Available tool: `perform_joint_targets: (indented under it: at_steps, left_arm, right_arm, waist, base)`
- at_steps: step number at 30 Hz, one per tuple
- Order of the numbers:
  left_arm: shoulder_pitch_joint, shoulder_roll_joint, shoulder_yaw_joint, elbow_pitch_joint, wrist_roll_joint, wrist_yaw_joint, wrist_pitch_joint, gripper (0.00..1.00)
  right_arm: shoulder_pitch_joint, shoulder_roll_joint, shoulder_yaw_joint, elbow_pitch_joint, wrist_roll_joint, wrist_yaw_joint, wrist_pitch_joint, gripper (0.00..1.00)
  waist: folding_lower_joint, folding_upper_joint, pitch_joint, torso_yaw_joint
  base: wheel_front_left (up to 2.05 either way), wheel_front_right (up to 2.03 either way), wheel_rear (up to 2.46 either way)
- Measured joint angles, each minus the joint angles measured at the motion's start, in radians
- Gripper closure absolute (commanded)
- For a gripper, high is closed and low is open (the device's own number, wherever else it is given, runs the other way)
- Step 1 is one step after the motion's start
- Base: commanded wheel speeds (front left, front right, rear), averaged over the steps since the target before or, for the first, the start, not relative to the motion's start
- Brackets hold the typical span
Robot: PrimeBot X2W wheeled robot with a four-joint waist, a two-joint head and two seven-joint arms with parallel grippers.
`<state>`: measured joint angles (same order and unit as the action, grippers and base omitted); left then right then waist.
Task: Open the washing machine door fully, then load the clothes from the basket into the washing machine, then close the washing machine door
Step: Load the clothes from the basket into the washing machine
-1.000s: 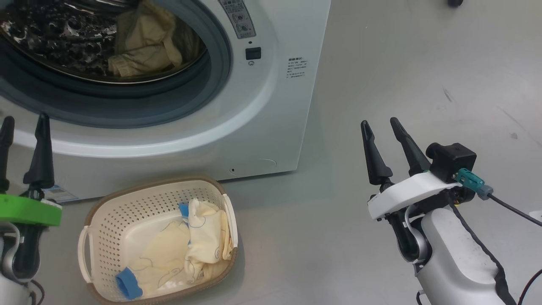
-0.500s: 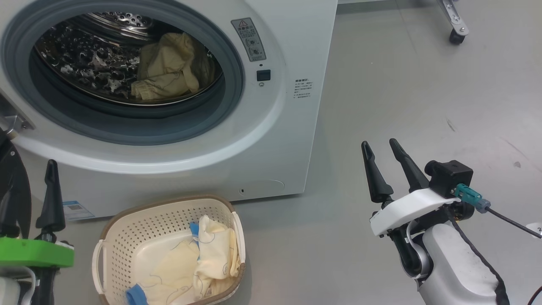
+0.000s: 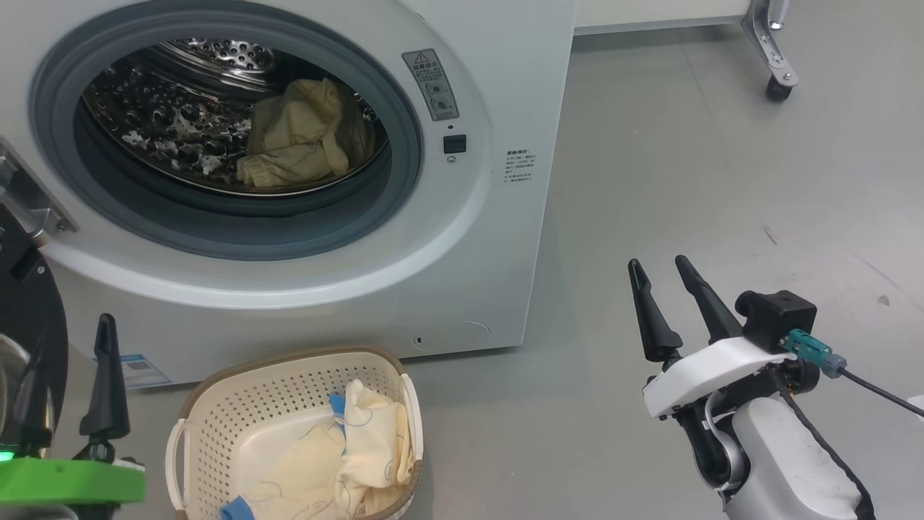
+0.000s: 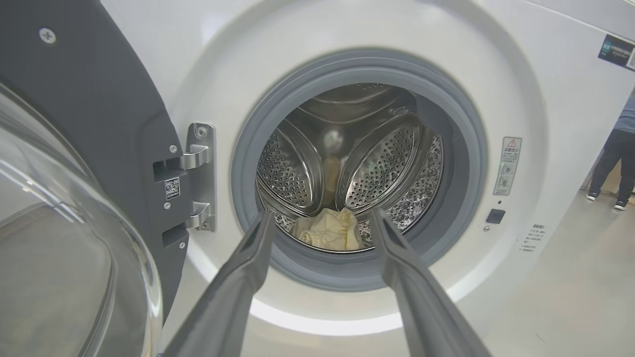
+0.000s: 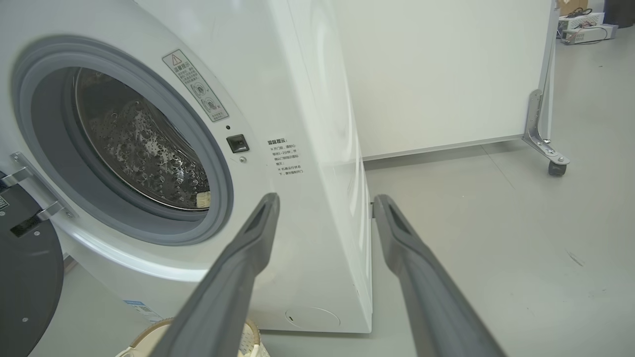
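**Head view:** The white washing machine [image 3: 469,238] stands with its round mouth uncovered, ringed by a smooth grey rubber gasket [image 3: 410,152]. Inside the dimpled steel drum [image 3: 166,130] lies a crumpled pale yellow garment [image 3: 296,137]. The glossy black door [image 3: 29,325] hangs swung out at the left edge. On the matte grey floor [image 3: 686,166], just before the machine, sits the cream perforated basket [image 3: 216,426] with its brown rim. It holds soft yellow clothes [image 3: 368,448] with blue bands. The left gripper [image 3: 72,354] at lower left and the right gripper [image 3: 659,267], over bare floor, both have their tapered dark fingers spread and hold nothing.

**Left wrist view:** The spread fingers point at the drum mouth, with the garment between their tips. The door's bulging clear glass bowl and matte dark frame take up the left, fastened by a bright metal hinge [image 4: 201,176].

**Right wrist view:** The parted fingers straddle the machine's smooth front corner. The basket's woven-look rim peeks in at the bottom, and a caster [image 5: 555,167] stands far right.
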<state>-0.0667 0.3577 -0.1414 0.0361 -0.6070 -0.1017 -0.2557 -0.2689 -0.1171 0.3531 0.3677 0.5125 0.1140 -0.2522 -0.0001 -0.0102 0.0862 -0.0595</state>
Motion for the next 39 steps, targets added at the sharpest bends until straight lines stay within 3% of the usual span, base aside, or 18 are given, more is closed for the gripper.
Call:
perform_joint_targets:
  at_steps: [39]
  left_arm:
    - [0.115,-0.050,0.073,-0.130,0.063,-0.010,0.000,0.00]
  right_arm:
    - [-0.001,-0.009,0.015,-0.010,0.000,0.004,0.000,0.00]
  waist:
    - [0.0000,0.0000,0.032,0.004]
  base:
    - [0.00,0.00,0.00]
